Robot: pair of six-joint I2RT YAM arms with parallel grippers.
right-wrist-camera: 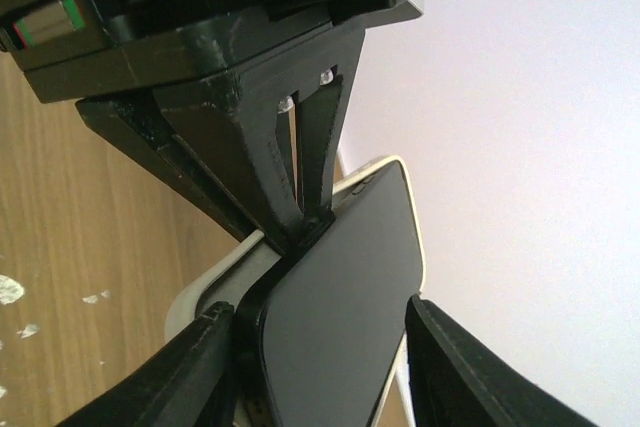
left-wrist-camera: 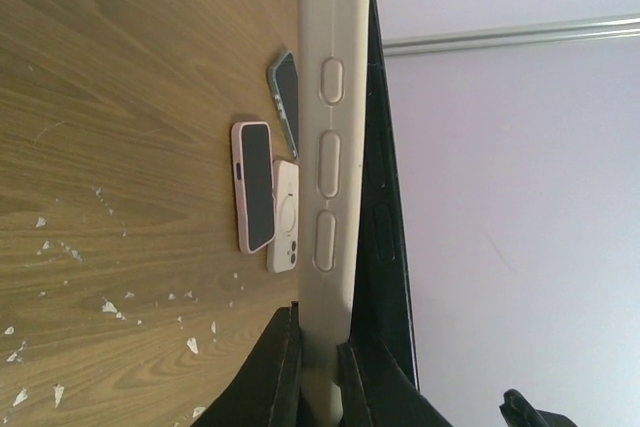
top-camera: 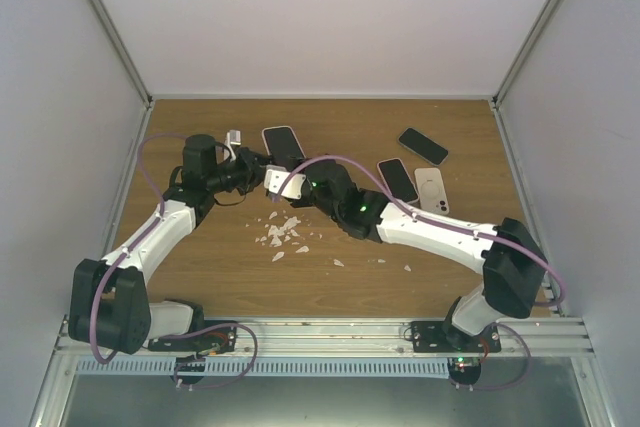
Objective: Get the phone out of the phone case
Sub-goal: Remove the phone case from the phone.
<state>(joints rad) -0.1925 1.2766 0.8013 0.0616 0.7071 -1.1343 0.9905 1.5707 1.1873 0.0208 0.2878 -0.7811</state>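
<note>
The left gripper (left-wrist-camera: 318, 352) is clenched on the edge of the cream case (left-wrist-camera: 330, 97). The black phone (right-wrist-camera: 340, 287) sits only partly in this case, between the spread fingers of the right gripper (right-wrist-camera: 318, 319). They do not press it yet.

High rear overview; two close wrist views, both on the phone case (left-wrist-camera: 335, 147)

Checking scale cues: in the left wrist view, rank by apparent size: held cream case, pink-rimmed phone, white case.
1. Cream case, largest, but nearest the camera.
2. Pink-rimmed phone.
3. White case, slightly smaller.
</note>
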